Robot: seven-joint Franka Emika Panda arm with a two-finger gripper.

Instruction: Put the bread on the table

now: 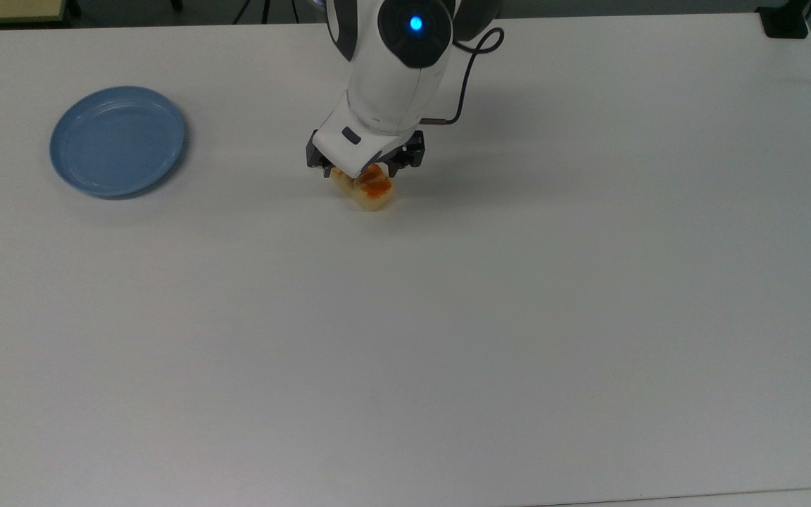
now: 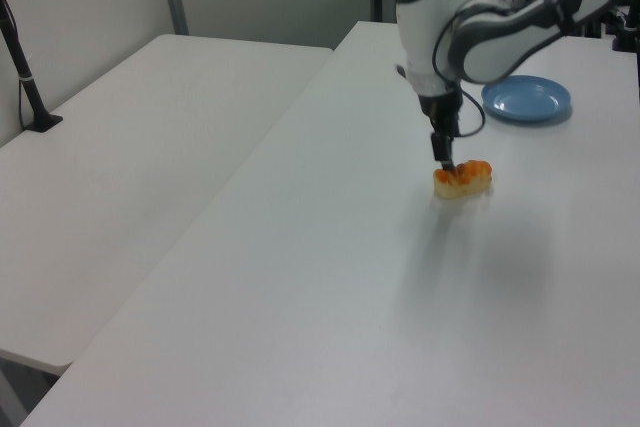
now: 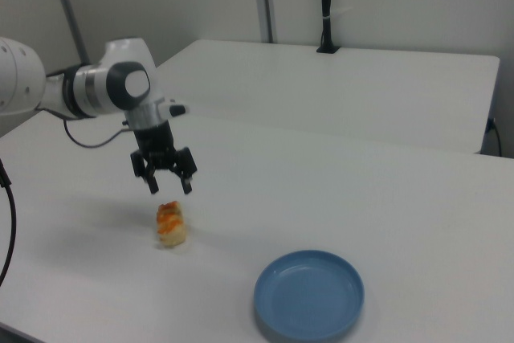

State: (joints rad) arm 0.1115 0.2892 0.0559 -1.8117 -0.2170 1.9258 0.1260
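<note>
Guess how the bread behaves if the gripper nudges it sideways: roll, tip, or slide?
Probably slides or pivots. The bread is an oblong loaf lying flat on the table, so rolling looks unlikely. Its low, long shape suggests little risk of tipping. The tabletop looks smooth, so a push from the open gripper off its middle may spin it.

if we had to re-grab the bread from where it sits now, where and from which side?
Likely from straight above, across the short width at mid-length. The bread lies flat on the table, orange top up, with pale long sides bare, well apart from the blue plate. The claw hangs open just above it.
</note>
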